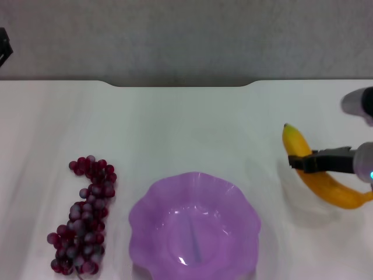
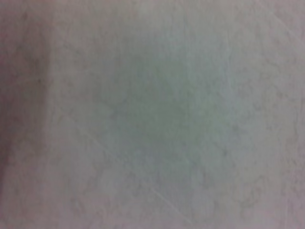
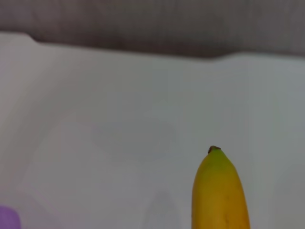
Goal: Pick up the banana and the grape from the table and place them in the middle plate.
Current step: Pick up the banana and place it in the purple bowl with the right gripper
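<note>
Right gripper (image 1: 300, 163) is set across the banana (image 1: 319, 181) at the worktop's (image 1: 192, 122) right side; jaws appear closed on it, near the stem half. Off-centre hold: the long end could swing or slip in transit and clip the middle plate's (image 1: 245, 201) wavy rim. Grape (image 1: 84, 216) lies left of the plate, well apart. Nothing is seen between banana and plate. Left gripper isn't visible.

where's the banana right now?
Head view: the banana is held above the table at the robot's right, right of the middle plate, with the right gripper across its middle. The grape is left of the plate.
</note>
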You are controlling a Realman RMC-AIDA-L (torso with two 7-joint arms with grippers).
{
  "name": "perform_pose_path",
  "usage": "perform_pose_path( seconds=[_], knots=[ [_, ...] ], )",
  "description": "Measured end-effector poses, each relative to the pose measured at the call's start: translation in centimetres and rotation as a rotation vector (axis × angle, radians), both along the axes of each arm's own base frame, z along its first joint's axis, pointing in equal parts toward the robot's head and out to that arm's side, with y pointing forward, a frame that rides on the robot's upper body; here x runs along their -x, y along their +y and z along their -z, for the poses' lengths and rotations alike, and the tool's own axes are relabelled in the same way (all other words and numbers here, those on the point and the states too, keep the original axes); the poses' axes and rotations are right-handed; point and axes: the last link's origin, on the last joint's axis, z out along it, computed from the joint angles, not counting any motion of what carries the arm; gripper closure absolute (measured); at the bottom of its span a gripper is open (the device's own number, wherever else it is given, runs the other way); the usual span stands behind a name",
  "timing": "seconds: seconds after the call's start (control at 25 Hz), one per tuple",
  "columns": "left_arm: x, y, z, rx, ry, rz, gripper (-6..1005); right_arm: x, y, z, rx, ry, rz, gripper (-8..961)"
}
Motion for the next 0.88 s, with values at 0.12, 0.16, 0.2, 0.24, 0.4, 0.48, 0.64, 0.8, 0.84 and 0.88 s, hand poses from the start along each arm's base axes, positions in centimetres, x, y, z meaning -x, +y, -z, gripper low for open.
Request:
perform_pose_path(
  seconds=[0.12,0.16,0.2,0.24,0.4,0.48,0.64,0.8,0.84,0.88],
  knots=[
    [0.0,0.0,0.0,0.0,0.001,0.001,201,2.1,-0.4,-1.4,-0.013,0.0,-0.071,458],
    [0.0,0.0,0.0,0.0,0.002,0.001,201,2.8,-0.5,-1.8,-0.015,-0.001,-0.097,458],
    [0.0,0.0,0.0,0.0,0.003,0.001,201,3.4,-0.6,-2.0,-0.015,-0.003,-0.117,458],
    [-0.1,0.0,0.0,0.0,0.007,0.004,201,4.6,-0.9,-2.3,-0.007,-0.005,-0.156,458],
    [-0.8,0.0,-0.2,0.003,0.033,0.013,202,6.2,-1.2,-2.1,0.011,-0.013,-0.217,459],
    [-1.0,0.0,-0.3,0.003,0.039,0.013,202,7.4,-1.5,-1.5,0.037,-0.019,-0.27,459],
    [-1.2,0.1,-0.2,0.007,0.048,0.017,203,9.6,-2.0,0.5,0.102,-0.025,-0.35,460],
    [-1.3,0.2,-0.1,0.017,0.05,0.012,203,11.5,-2.7,2.4,0.174,-0.013,-0.409,460],
    [-1.3,0.2,-0.1,0.019,0.05,0.012,203,11.9,-2.9,2.9,0.194,-0.012,-0.422,459],
    [-1.3,0.2,-0.1,0.02,0.051,0.012,203,12.3,-3.1,3.4,0.212,-0.011,-0.435,459]
  ],
)
